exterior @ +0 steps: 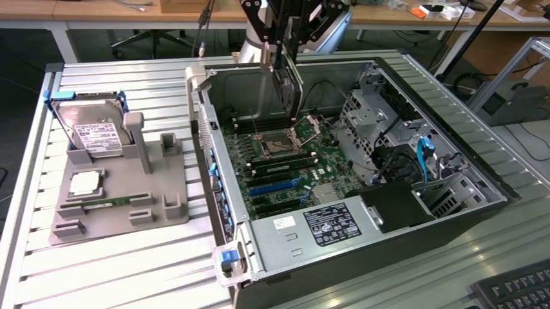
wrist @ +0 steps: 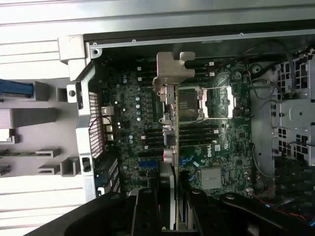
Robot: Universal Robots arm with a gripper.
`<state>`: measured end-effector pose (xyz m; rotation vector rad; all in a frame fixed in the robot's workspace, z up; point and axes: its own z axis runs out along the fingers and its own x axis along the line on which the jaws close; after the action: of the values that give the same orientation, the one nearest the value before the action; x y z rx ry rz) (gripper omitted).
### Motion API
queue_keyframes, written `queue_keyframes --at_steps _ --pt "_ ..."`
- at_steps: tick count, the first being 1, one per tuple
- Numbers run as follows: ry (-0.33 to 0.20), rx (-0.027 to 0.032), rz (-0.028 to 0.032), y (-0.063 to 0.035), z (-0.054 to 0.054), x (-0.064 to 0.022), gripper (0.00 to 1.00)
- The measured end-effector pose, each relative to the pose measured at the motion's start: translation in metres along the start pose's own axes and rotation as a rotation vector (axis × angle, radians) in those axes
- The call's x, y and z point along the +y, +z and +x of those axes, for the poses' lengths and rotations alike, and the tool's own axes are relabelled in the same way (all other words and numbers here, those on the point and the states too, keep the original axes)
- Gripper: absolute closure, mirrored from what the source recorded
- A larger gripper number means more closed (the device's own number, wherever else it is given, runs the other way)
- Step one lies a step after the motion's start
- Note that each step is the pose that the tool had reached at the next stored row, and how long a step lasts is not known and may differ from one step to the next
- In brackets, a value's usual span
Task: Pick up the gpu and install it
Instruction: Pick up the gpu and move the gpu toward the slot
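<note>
Exterior view, card: the gpu (exterior: 290,90) is thin and dark. It hangs upright and edge-on at the upper centre of the frame, above the open computer case (exterior: 481,174) and the motherboard (exterior: 288,161).
Exterior view, arm: the gripper (exterior: 284,55) points straight down from the top edge, clamped on the card's upper end.
Wrist view, card: the gpu (wrist: 170,147) runs edge-on, with its silvery bracket (wrist: 172,71) at the far end beside the processor socket (wrist: 189,105).
Wrist view, grip: the gripper (wrist: 171,196) has its black fingers (wrist: 145,211) pressed on both faces of the card, the gap only card-wide.
</note>
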<state>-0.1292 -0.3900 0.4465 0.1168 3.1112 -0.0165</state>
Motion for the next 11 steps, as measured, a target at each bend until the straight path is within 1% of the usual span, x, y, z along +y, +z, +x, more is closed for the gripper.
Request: queue_keyframes --at_steps 11 --pt "0.000 0.0000 0.0001 0.0006 -0.0024 0.0001 0.73"
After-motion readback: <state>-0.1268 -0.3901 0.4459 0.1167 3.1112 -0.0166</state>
